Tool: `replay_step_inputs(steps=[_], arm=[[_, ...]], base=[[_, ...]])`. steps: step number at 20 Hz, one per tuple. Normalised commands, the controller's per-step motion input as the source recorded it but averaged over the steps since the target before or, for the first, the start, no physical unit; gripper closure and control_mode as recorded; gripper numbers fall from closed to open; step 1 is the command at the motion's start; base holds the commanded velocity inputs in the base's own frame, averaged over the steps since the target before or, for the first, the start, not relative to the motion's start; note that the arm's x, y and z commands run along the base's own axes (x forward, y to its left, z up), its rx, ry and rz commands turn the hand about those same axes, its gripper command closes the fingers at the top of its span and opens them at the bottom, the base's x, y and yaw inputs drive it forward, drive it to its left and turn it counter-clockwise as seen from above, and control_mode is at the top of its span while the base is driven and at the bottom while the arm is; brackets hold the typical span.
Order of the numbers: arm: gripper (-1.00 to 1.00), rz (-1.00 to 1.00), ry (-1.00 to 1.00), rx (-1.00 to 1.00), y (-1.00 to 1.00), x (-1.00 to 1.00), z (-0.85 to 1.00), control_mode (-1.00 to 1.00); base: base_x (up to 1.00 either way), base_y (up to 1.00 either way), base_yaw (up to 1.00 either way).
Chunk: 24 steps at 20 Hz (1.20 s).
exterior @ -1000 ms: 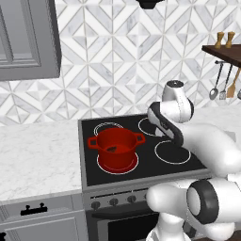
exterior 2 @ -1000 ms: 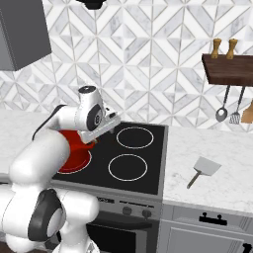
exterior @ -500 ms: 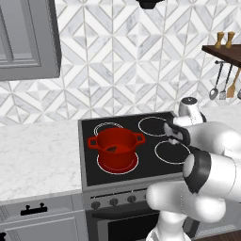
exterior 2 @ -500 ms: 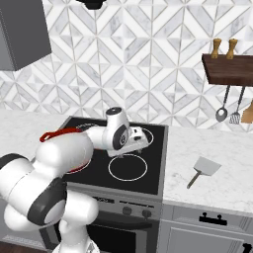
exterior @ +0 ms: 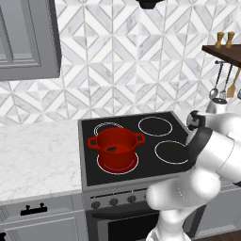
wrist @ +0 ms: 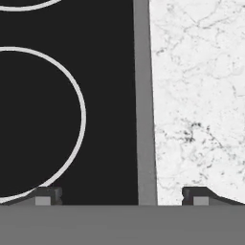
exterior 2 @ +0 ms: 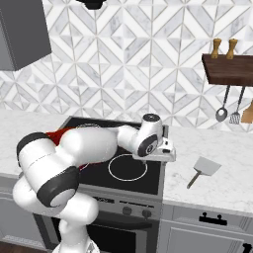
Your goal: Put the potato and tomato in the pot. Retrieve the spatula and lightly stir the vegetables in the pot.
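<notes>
1. Fingers (wrist: 48, 195) stand wide apart with nothing between them; in the hand view one tip is over the black stove top and the other over the marble counter, with the stove's grey right edge strip (wrist: 145, 105) running between.
2. Gripper (exterior 2: 168, 154) hangs over the right edge of the stove (exterior 2: 148, 180), beside the front right burner ring (exterior 2: 128, 166).
3. Pot (exterior: 116, 148), bright red, sits on the front left burner, near the stove's front left corner; something small and dark lies inside it, too small to name.
4. Spatula (exterior 2: 201, 171) lies flat on the counter (exterior 2: 222, 190) to the right of the stove, its pale blade farther from the counter's front edge and its dark handle angled toward that edge; it is apart from the gripper.
5. Nothing on the bare marble stands between the gripper and the spatula.
6. Wooden shelf (exterior 2: 228, 70) on the back wall carries two small brown shakers (exterior 2: 223, 48); a ladle (exterior 2: 222, 112) and two other utensils hang beneath it, above the counter's back edge.
</notes>
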Motion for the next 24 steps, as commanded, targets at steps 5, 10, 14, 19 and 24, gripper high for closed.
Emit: replay_step_inputs(steps=[5,10,14,19,24], arm=[[-1.00,-0.07,0.00,0.07,-0.46,-0.03,-0.01,-1.00],[-1.00,0.00,0.00,0.00,-0.04,0.00,0.00,-1.00],[-1.00,-0.01,0.00,0.00,-0.38,0.00,-0.01,-1.00],[-1.00,-0.09,0.00,0.00,-0.66,0.00,-0.08,-1.00],[-1.00,-0.11,0.00,0.00,-0.61,0.00,-0.13,-1.00]], base=[[0.00,0.00,0.00],[0.00,0.00,0.00],[0.00,0.00,0.00],[0.00,0.00,0.00],[0.00,0.00,0.00]])
